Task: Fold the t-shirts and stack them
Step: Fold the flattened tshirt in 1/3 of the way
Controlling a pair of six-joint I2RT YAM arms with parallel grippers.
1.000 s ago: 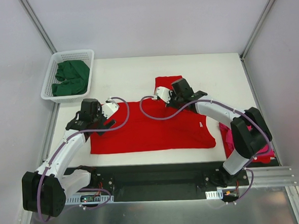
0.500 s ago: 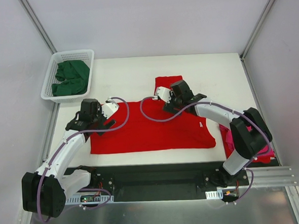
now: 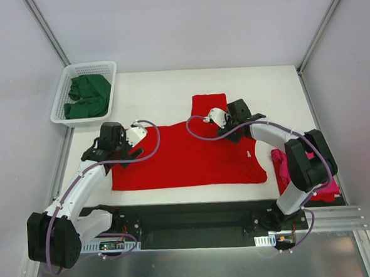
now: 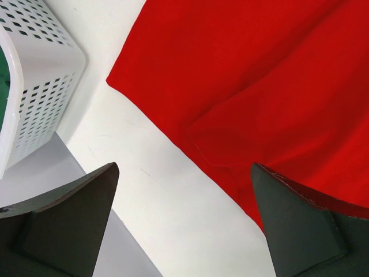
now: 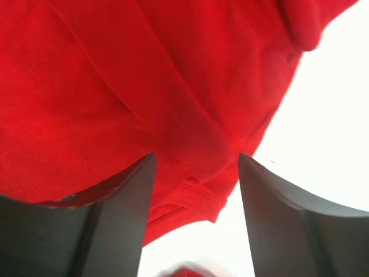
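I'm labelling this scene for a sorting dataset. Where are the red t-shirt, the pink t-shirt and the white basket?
red t-shirt (image 3: 186,160): top view, middle of its body.
pink t-shirt (image 3: 280,170): top view, its visible left edge.
white basket (image 3: 77,122): top view, near wall.

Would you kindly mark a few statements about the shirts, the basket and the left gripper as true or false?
1. The red shirt lies spread out on the table. True.
2. The basket holds a yellow shirt. False: it holds green shirts.
3. The left gripper is clamped on the red shirt. False: its jaws stand wide apart and grip nothing.
4. A pink shirt lies near the table's right edge, beside the red shirt. True.
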